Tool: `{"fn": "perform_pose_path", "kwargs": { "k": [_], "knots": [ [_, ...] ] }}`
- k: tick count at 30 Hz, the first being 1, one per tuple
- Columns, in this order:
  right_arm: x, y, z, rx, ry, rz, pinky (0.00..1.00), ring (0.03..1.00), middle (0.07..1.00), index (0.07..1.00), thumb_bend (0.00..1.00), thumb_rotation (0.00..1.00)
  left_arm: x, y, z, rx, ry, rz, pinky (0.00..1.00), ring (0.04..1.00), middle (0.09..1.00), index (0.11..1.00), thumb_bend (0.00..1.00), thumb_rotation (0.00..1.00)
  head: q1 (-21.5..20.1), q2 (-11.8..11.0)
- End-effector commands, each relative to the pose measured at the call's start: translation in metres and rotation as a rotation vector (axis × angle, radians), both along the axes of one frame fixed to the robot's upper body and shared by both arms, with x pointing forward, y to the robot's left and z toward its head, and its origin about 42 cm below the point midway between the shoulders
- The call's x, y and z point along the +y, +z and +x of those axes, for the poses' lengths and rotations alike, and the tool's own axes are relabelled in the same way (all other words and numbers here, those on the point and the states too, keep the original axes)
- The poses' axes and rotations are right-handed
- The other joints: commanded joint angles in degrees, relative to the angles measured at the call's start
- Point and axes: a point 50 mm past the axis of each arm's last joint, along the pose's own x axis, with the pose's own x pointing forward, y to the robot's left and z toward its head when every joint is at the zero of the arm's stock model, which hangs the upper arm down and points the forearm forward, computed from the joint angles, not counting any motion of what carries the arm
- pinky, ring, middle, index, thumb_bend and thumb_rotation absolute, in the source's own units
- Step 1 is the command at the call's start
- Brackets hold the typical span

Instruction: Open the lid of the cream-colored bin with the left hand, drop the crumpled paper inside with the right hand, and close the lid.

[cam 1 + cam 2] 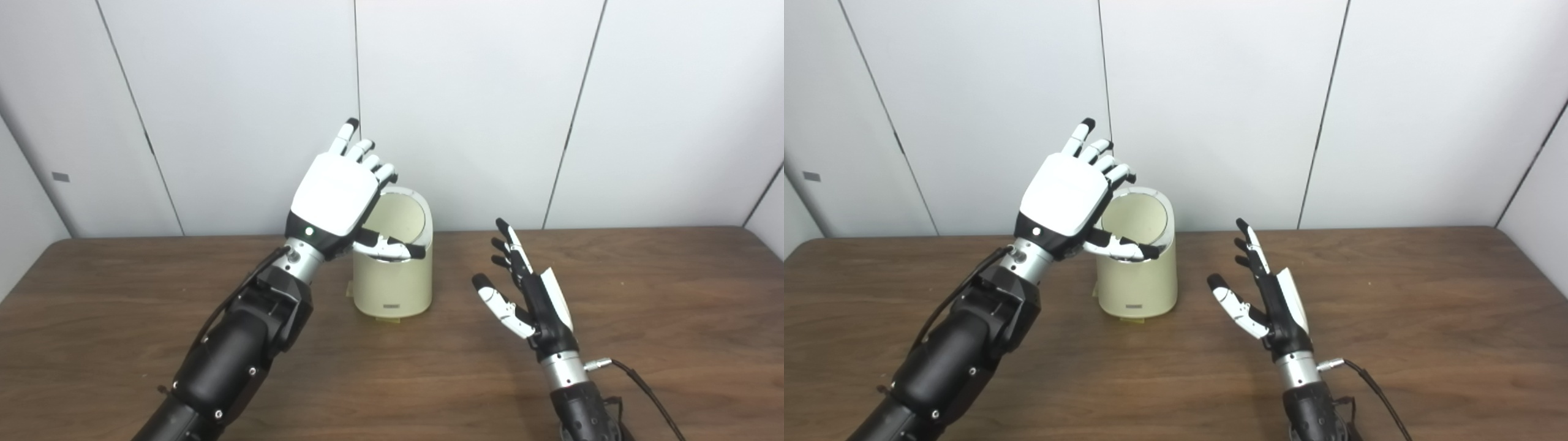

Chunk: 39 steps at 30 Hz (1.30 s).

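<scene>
While lid [401, 211] lies closed, left hand [334, 196] beside it, right hand [527, 294] open

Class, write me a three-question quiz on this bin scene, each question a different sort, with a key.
1. True or false: the lid of the bin is raised.
2. The right hand is: A) holding paper, B) open and empty, C) inside the bin.
3. Fill in: the left hand is at the bin's ____, thumb across the top.

Key: 1 false. 2 B; no crumpled paper shows anywhere on the table. 3 lid.
</scene>
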Motion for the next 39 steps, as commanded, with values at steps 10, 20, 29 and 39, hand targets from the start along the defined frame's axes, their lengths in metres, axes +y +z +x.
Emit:
{"fn": "perform_pose_path", "kwargs": {
  "k": [10,20,29,39],
  "knots": [
    [0.007,-0.017,-0.009,0.025,0.005,0.006,0.86,0.929,0.999,0.989,0.21,0.70,0.001,0.037,0.002,-0.039,-0.002,-0.080,1.00,0.869,0.761,0.743,0.86,0.96,-0.30,-0.20],
    [0.006,-0.019,-0.008,0.025,-0.007,0.012,0.83,0.910,0.983,0.973,0.21,0.70,0.037,0.005,-0.026,0.295,-0.236,-0.772,0.73,0.844,0.848,0.831,0.29,0.87,-0.53,-0.70],
    [0.003,-0.019,-0.011,0.017,-0.013,0.011,0.83,0.908,0.977,0.968,0.21,0.75,0.066,-0.043,-0.050,0.327,-0.409,-1.143,0.75,0.834,0.837,0.830,0.18,0.91,-0.61,-0.58],
    [-0.005,-0.021,-0.016,0.018,-0.017,0.013,0.84,0.913,0.978,0.970,0.23,0.81,0.080,-0.087,-0.071,0.360,-0.358,-1.244,0.80,0.857,0.859,0.847,0.22,0.97,-0.11,-0.16]
  ]
}}
